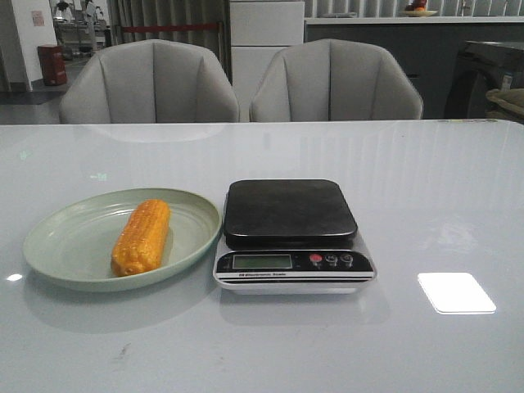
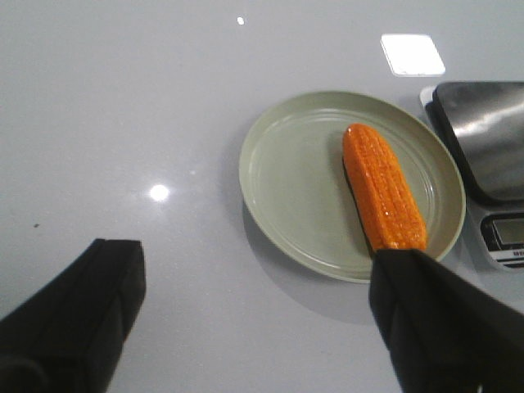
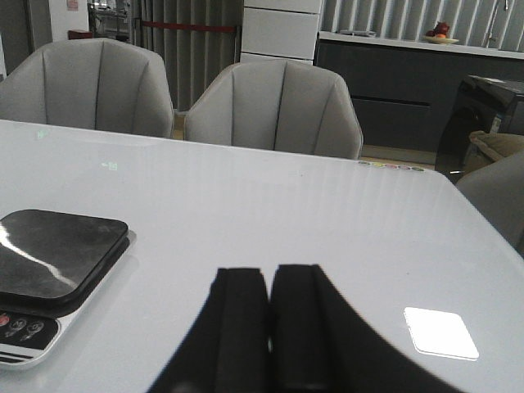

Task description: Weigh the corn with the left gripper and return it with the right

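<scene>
The orange-yellow corn (image 1: 142,237) lies lengthwise on a pale green plate (image 1: 65,237) at the table's left front. It also shows in the left wrist view (image 2: 382,187) on the plate (image 2: 295,180). A kitchen scale (image 1: 290,211) with a black platform stands just right of the plate, nothing on it. My left gripper (image 2: 258,270) is open and empty, hovering above the table short of the plate; one finger hides the corn's near end. My right gripper (image 3: 269,282) is shut and empty, to the right of the scale (image 3: 57,258). Neither gripper shows in the front view.
Two grey chairs (image 1: 151,82) (image 1: 334,80) stand behind the table's far edge. A bright light reflection (image 1: 455,292) lies on the glossy white table at the right front. A cabinet and counter are in the background.
</scene>
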Controlling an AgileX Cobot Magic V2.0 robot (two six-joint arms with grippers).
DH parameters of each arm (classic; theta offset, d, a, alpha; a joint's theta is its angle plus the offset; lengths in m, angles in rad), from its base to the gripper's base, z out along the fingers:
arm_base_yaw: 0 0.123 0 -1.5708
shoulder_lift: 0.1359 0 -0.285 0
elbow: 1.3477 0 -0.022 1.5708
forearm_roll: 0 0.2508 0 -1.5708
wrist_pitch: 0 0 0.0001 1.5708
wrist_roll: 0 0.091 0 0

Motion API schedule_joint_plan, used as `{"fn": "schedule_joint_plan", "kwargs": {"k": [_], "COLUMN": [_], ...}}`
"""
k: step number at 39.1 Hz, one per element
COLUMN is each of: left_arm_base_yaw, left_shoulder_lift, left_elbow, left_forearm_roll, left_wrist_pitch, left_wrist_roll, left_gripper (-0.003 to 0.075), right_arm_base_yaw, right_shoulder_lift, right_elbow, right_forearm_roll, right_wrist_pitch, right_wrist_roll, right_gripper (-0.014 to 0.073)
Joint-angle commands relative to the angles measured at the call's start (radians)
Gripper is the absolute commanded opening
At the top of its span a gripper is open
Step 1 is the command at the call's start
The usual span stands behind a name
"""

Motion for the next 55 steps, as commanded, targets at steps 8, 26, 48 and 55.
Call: {"fn": "schedule_joint_plan", "kwargs": {"k": [8, 26, 48, 55], "left_arm_base_yaw": [-0.154, -0.246, -0.248, -0.248], "left_shoulder_lift": [0.314, 0.763, 1.031, 1.033], "left_elbow": [-0.179, -0.492, -0.693, -0.714], "left_forearm_roll": [-0.033, -0.033, -0.039, -0.048], "left_wrist_pitch": [-0.075, -0.021, 0.178, 0.205], "left_wrist_roll": [-0.007, -0.045, -0.066, -0.066], "left_gripper": [0.0609, 0.0608, 0.0536, 0.0251], "right_arm_base_yaw": [-0.005, -0.005, -0.005, -0.005], "right_shoulder_lift": [-0.020, -0.020, -0.020, -0.020], "right_elbow": [0.010, 0.010, 0.010, 0.010], "right_forearm_roll": [-0.008, -0.008, -0.008, -0.008], "right_wrist_pitch": [-0.082, -0.082, -0.082, -0.082], "right_wrist_roll": [-0.005, -0.005, -0.005, -0.005], "right_gripper": [0.0157, 0.0157, 0.0157, 0.0157]}}
